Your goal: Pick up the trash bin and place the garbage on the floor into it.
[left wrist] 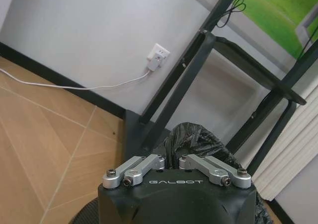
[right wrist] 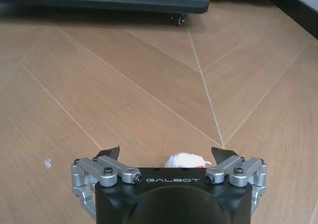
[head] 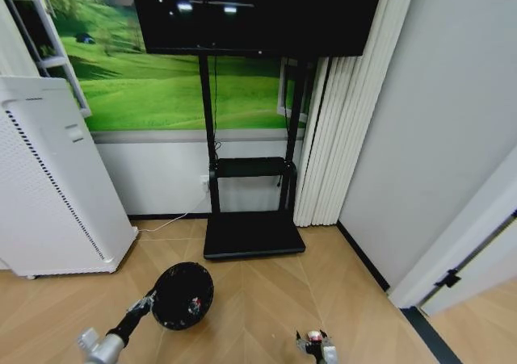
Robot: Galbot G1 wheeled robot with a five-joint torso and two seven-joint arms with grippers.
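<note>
The trash bin (head: 182, 295), a black round mesh basket, is tipped with its mouth towards me, low at the left above the wood floor. My left gripper (head: 149, 302) is shut on its rim; in the left wrist view the gripper (left wrist: 171, 160) has its fingers together against the black bin (left wrist: 195, 139). A small red-and-white piece of garbage (head: 195, 304) lies inside the bin. My right gripper (head: 317, 344) is low near the floor at the bottom right. It stands open (right wrist: 165, 152), with a white-and-red piece of garbage (right wrist: 185, 160) between its fingers.
A tall white air purifier (head: 48, 186) stands at the left. The black TV stand's base (head: 252, 235) lies just behind the bin. White curtains (head: 339, 138) and a wall close off the right. A white cable (head: 161, 225) runs along the skirting. There is open floor between the grippers.
</note>
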